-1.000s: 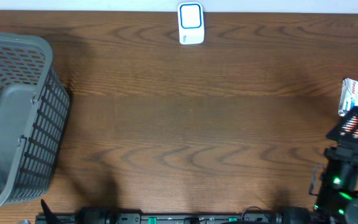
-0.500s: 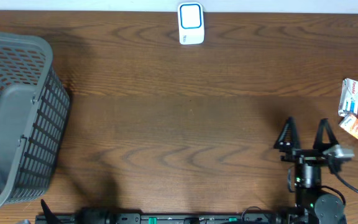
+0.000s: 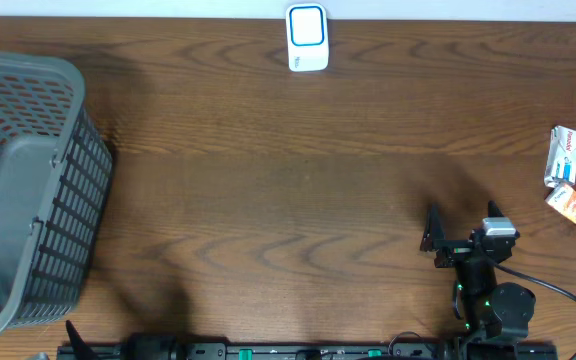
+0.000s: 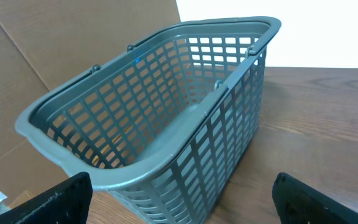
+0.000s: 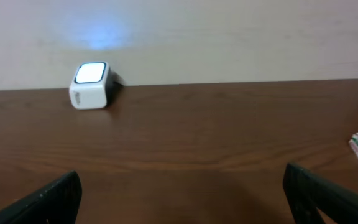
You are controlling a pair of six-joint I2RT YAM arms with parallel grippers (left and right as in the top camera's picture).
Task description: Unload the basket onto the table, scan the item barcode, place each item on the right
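Wooden table (image 3: pixel 268 200): our right gripper (image 3: pixel 462 228) has swung back from the packets (image 3: pixel 565 160), jaws spread and empty, so nothing reaches the scanner (image 3: pixel 307 38) yet

The dark brown wooden desk (image 3: pixel 268 170) carries wavy, looping grain in lighter and darker bands. The grey plastic basket with lattice walls (image 3: pixel 73 215) is one even grey, its openings forming a regular grid. The small white boxy scanner (image 3: pixel 307 38) has a blue-rimmed white face. Far to the right of the scanner lie a white packet with red and blue print (image 3: pixel 564 155) and an orange-red packet with pale marks (image 3: pixel 572 203). The right arm's fingers (image 3: pixel 433 232) are black, and small green lights (image 3: pixel 486 300) dot its body. The flat brown cardboard (image 4: pixel 73 37) is plain.
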